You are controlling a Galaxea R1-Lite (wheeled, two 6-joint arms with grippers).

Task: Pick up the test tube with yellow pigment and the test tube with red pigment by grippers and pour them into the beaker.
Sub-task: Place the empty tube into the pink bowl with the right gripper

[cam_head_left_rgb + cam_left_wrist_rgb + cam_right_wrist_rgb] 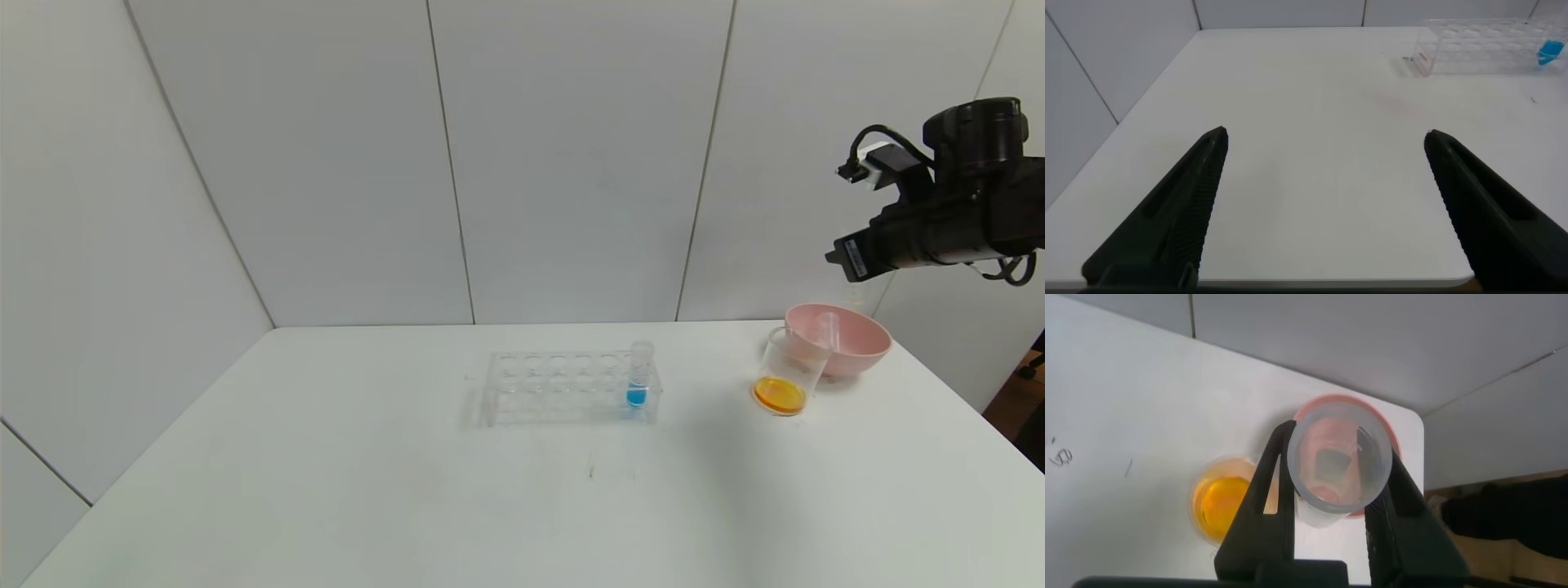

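My right gripper [849, 273] is raised above the pink bowl [865, 351] at the table's far right. In the right wrist view it [1339, 453] is shut on a clear test tube [1341, 467], seen mouth-on and looking empty; the tube shows faintly below the gripper in the head view [855, 294]. Another clear tube [829, 328] lies in the bowl. No tube with yellow or red liquid shows. The beaker [786, 377] stands just left of the bowl with orange-yellow liquid at its bottom [1221, 508]. My left gripper [1324, 137] is open and empty over the table's near left part.
A clear tube rack [563, 390] stands mid-table with a blue-liquid tube [638, 377] at its right end; it also shows in the left wrist view [1478, 45]. The table's right edge lies just beyond the bowl.
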